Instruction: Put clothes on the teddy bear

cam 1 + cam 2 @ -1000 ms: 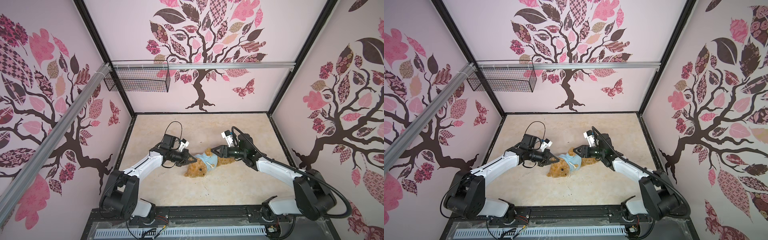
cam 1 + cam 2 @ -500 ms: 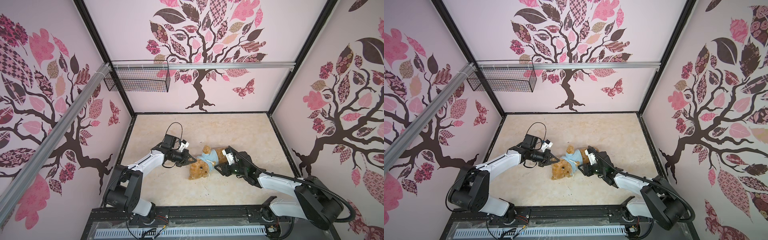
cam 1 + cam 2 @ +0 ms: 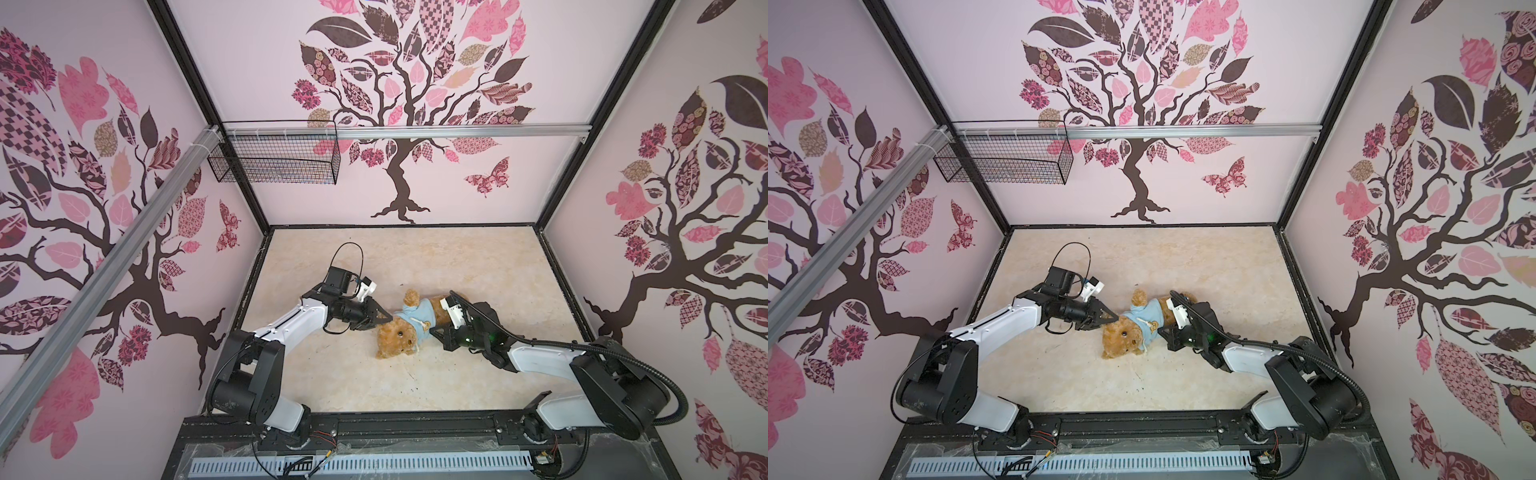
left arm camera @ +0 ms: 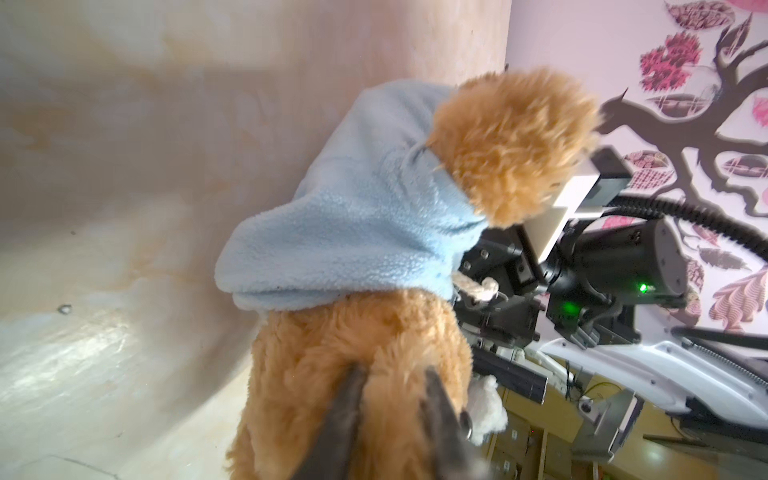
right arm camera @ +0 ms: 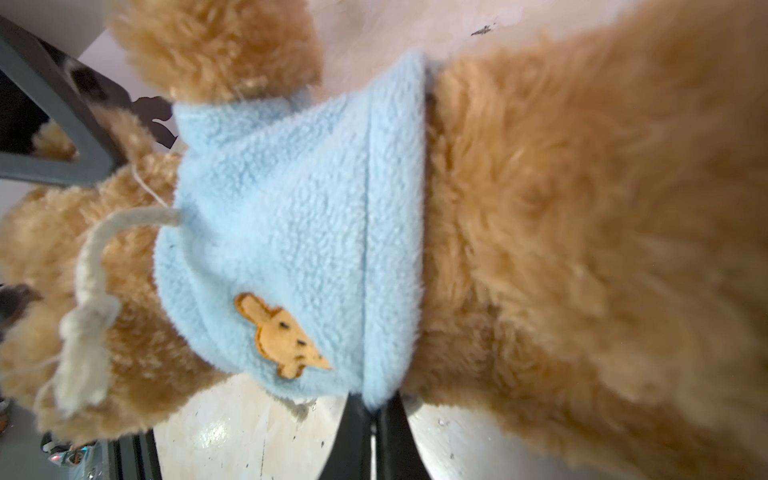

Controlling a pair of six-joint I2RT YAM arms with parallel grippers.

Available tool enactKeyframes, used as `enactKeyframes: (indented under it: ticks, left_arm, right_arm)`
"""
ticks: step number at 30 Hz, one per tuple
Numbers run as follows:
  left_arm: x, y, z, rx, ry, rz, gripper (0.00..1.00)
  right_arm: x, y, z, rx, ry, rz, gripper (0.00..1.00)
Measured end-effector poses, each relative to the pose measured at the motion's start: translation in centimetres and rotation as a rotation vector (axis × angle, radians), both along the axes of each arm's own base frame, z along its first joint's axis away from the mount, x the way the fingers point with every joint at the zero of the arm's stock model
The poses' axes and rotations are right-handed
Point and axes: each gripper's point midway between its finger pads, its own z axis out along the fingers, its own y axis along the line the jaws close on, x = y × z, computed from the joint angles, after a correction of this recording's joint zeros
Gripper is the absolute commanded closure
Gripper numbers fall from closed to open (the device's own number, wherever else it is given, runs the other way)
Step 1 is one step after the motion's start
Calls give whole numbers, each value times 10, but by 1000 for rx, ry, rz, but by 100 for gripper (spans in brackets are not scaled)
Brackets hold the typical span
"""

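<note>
Teddy bear (image 3: 397,337): left claw (image 4: 395,376) parted against head; right claw (image 5: 374,419) pinching shirt (image 5: 291,232) hem.

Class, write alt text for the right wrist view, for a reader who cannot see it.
Close up, the right pincer is shut on the hem of a light blue fleece shirt worn by a golden-brown teddy bear. The shirt has an orange bear-face emblem and a cream drawstring.

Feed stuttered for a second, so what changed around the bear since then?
The right gripper came down to the teddy bear and shut on the hem of the light blue shirt. The left gripper opened at the head. The bear lies about where it was, shirt on.
</note>
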Motion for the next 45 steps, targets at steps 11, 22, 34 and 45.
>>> enactKeyframes:
  ticks: [11,22,34,45]
  left_arm:
    - [-8,7,106,177,-907,-121,17]
    - [-12,-23,33,341,-1182,-682,21]
    - [14,-56,2,309,-1244,-971,33]
    - [12,-44,-33,382,-1141,-1141,61]
  right_arm:
    - [0,6,43,183,155,66,100]
    - [-8,10,35,230,258,123,100]
    - [-11,9,31,229,285,140,100]
    - [-1,-17,32,269,317,71,100]
